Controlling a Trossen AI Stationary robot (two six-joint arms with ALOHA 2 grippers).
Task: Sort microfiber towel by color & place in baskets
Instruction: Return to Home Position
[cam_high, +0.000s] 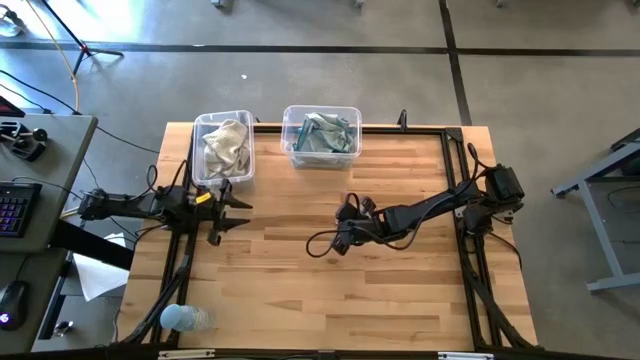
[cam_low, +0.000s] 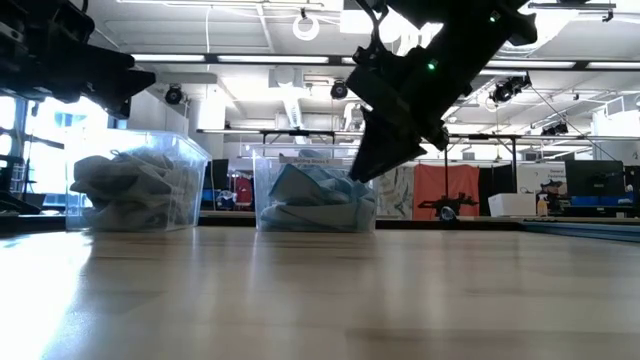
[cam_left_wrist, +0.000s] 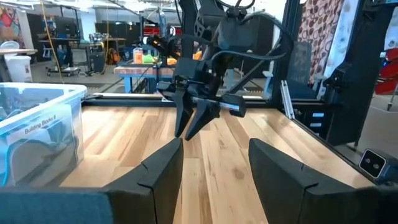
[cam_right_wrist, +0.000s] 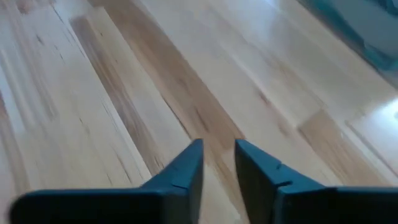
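Observation:
Two clear baskets stand at the table's far edge. The left basket (cam_high: 198, 150) holds beige-grey microfiber towels (cam_high: 226, 145). The right basket (cam_high: 287, 135) holds pale teal-blue towels (cam_high: 322, 133); both also show in the low view, the left basket (cam_low: 180, 160) and the right basket (cam_low: 262, 200). My left gripper (cam_high: 240, 215) hovers level at the table's left, just in front of the left basket, open and holding nothing (cam_left_wrist: 214, 162). My right gripper (cam_high: 341, 240) hangs over the bare middle of the table, slanting down, its fingers a narrow gap apart with nothing between them (cam_right_wrist: 219, 155).
A clear plastic bottle (cam_high: 185, 318) lies at the table's near left corner. Black frame rails run along the table's left and right sides (cam_high: 470, 250). Bare wood (cam_high: 300, 300) spreads across the middle and near part. A desk with a keyboard (cam_high: 15, 205) stands off the left side.

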